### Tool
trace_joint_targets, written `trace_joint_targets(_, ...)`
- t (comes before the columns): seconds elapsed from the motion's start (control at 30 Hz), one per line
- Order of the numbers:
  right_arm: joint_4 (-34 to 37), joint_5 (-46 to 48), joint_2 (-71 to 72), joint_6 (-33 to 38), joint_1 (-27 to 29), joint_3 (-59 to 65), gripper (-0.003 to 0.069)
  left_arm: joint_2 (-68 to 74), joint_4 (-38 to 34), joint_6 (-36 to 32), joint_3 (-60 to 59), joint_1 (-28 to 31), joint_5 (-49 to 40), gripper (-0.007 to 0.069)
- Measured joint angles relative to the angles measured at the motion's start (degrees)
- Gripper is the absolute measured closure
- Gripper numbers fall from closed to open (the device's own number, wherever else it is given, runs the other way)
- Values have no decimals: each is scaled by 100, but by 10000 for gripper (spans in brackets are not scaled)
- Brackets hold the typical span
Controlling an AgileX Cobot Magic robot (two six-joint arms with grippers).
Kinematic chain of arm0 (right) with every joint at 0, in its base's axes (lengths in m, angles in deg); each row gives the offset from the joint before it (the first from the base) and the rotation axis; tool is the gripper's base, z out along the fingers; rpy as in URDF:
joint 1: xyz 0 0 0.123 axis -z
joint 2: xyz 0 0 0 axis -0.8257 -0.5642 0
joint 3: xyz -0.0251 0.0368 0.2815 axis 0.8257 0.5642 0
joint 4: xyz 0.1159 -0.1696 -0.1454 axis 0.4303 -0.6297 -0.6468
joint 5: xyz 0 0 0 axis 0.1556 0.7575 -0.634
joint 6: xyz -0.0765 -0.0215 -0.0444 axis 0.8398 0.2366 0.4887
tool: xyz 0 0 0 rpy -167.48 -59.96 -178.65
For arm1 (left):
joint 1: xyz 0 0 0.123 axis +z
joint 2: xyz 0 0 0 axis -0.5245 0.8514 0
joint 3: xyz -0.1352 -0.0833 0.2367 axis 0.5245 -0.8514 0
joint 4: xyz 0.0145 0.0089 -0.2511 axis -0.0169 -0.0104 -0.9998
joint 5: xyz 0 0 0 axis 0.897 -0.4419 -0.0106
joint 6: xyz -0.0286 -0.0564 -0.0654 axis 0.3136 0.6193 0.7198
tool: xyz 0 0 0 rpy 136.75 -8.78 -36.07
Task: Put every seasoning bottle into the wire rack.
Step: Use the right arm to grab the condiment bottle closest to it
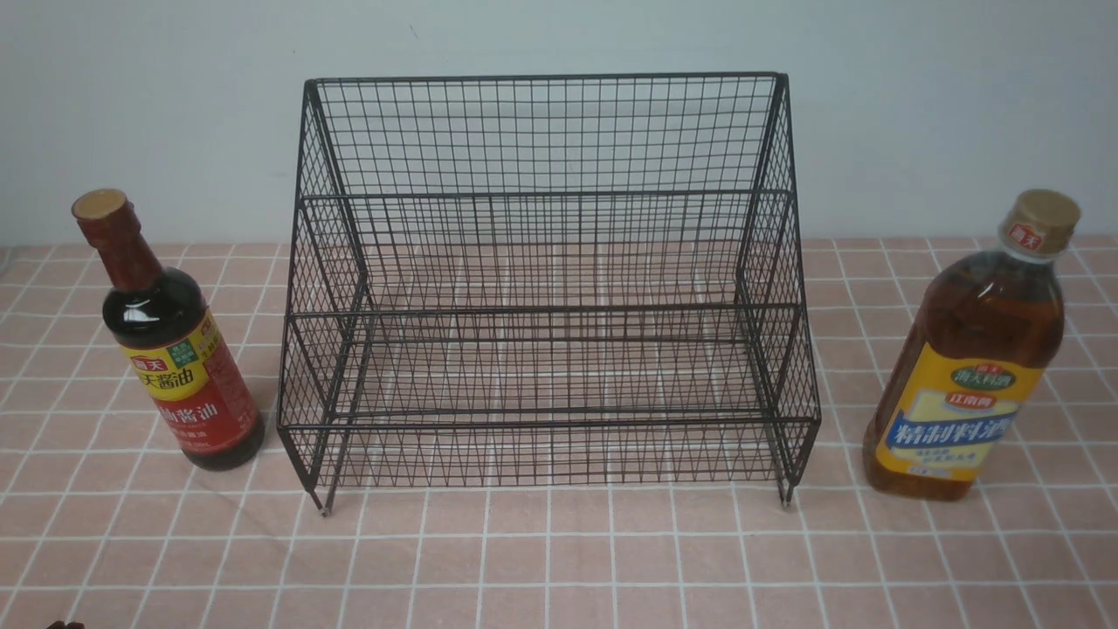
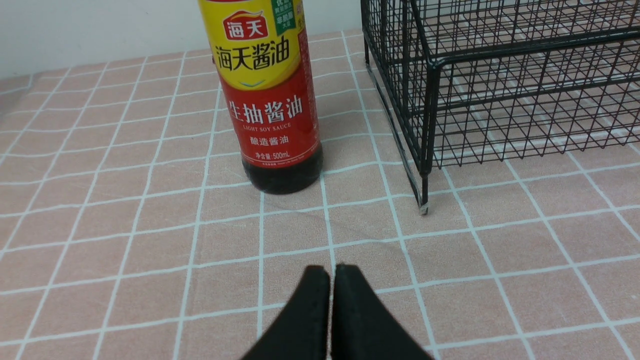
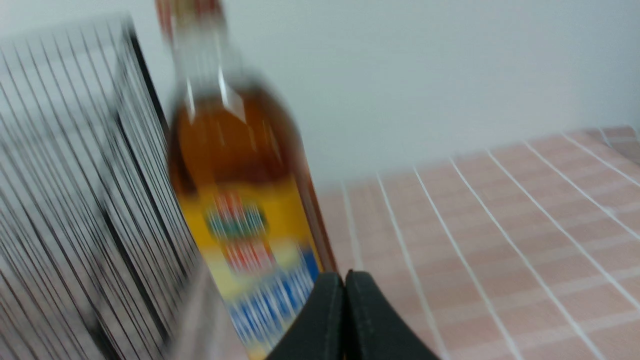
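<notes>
Soy-sauce bottle (image 1: 179,354) stands upright just left of the wire rack (image 1: 546,288), the amber bottle (image 1: 969,367) upright to the rack's right, both outside it, necks up. Only the wrist views show grippers. The left gripper (image 2: 332,272) sits low, aimed at the soy-sauce bottle's base, fingers pressed together, empty. The right gripper (image 3: 345,277), in a blurred picture, is likewise closed and empty beside the amber bottle.

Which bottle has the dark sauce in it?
The soy sauce bottle, left of the wire rack, with the red neck and red-yellow label. The cooking wine bottle holds amber liquid.
</notes>
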State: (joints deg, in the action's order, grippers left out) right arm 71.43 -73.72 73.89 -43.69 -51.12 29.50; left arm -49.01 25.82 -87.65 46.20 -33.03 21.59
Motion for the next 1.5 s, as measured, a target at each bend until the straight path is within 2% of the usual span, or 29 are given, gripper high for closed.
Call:
trace_joint_targets(0.13, 442, -742, 0, -427, 0, 0, 673, 0, 0, 0, 0, 0, 0, 631)
trace_joint_targets(0.33, 145, -1033, 0, -573, 0, 0, 673, 0, 0, 0, 0, 0, 0, 631)
trace_joint_targets(0.5, 50, -1961, -5, -1154, 0, 0, 673, 0, 0, 0, 0, 0, 0, 631)
trace_joint_targets(0.53, -81, -2201, -123, -1230, 0, -91, 673, 0, 0, 0, 0, 0, 0, 631)
trace_joint_targets(0.7, -771, -2170, -1017, -1290, -50, -854, 667, 0, 0, 0, 0, 0, 0, 631)
trace_joint_targets(0.8, -1399, -2119, -2127, -1290, -316, -1612, 639, 0, 0, 0, 0, 0, 0, 631)
trace_joint_targets(0.97, -1846, -2293, -3514, -1231, -874, -2255, 555, 0, 0, 0, 0, 0, 0, 631)
trace_joint_targets(1.03, -1944, -2514, -4320, -824, -1186, -2524, 465, 0, 0, 0, 0, 0, 0, 631)
trace_joint_targets(1.07, -1945, -2530, -4439, -785, -1202, -2560, 457, 0, 0, 0, 0, 0, 0, 631)
trace_joint_targets(1.13, -1985, -2724, -5108, -362, -1309, -2775, 357, 0, 0, 0, 0, 0, 0, 631)
trace_joint_targets(1.3, -2021, -3048, -6044, -147, -1311, -3185, 209, 0, 0, 0, 0, 0, 0, 631)
trace_joint_targets(1.37, -2021, -3196, -6352, -109, -1311, -3351, 174, 0, 0, 0, 0, 0, 0, 631)
trace_joint_targets(1.5, -1955, -3367, -6923, 96, -1311, -3552, 155, 0, 0, 0, 0, 0, 0, 631)
